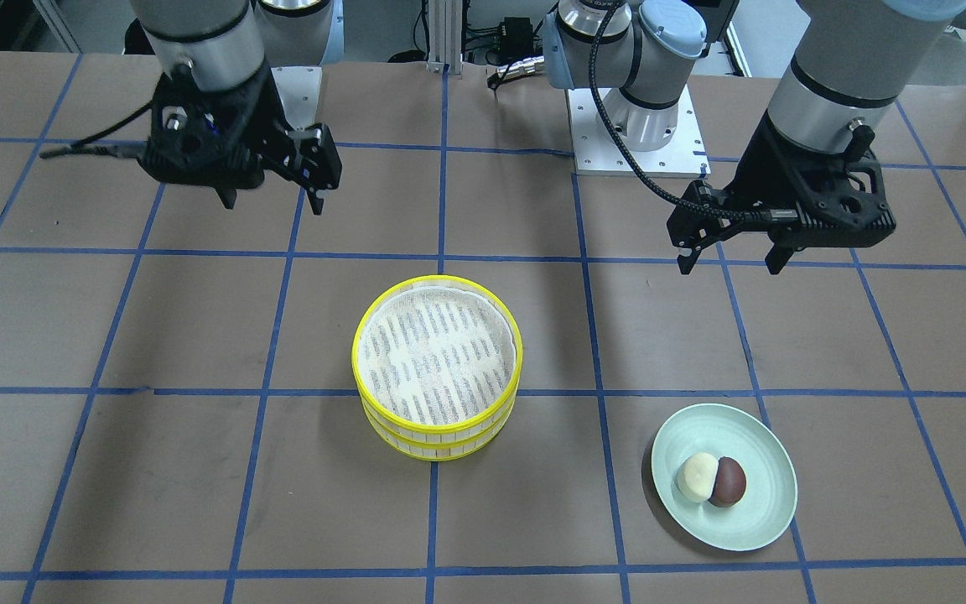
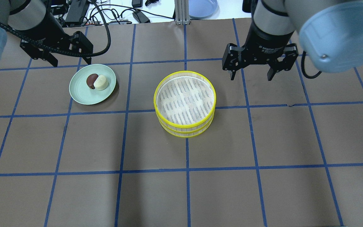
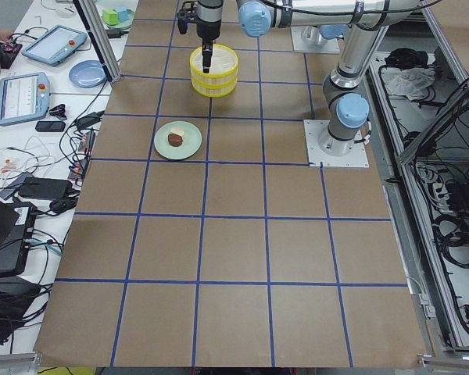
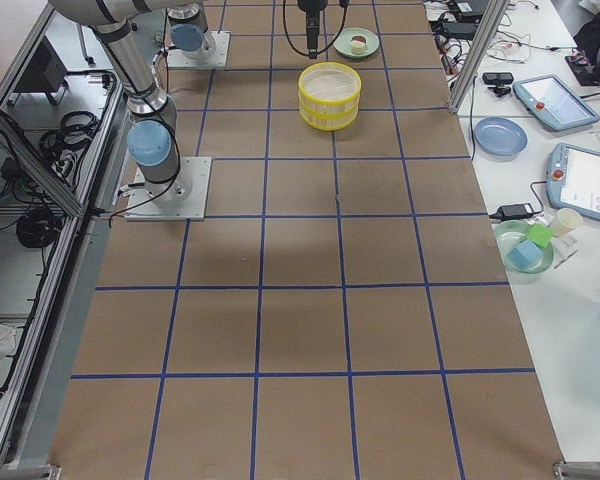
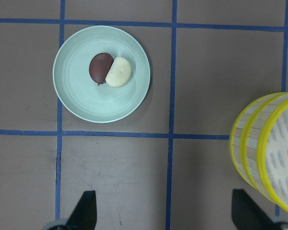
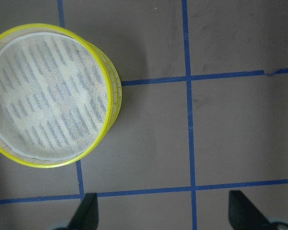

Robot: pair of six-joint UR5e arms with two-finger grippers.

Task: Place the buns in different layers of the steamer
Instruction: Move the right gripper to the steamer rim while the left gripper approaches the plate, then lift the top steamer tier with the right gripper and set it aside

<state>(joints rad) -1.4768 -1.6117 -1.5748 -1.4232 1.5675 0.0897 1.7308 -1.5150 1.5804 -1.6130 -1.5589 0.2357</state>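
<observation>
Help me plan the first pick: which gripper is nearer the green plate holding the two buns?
Left. The left gripper hovers close by the plate, jaws open; the right gripper hangs on the far side of the steamer stack, with the stack between it and the plate.

Two steamer layers stacked upright at mid-table, yellow rims, white perforated liner on top. Cream bun and glossy brown bun touch, side by side on green plate, left of stack.
</observation>
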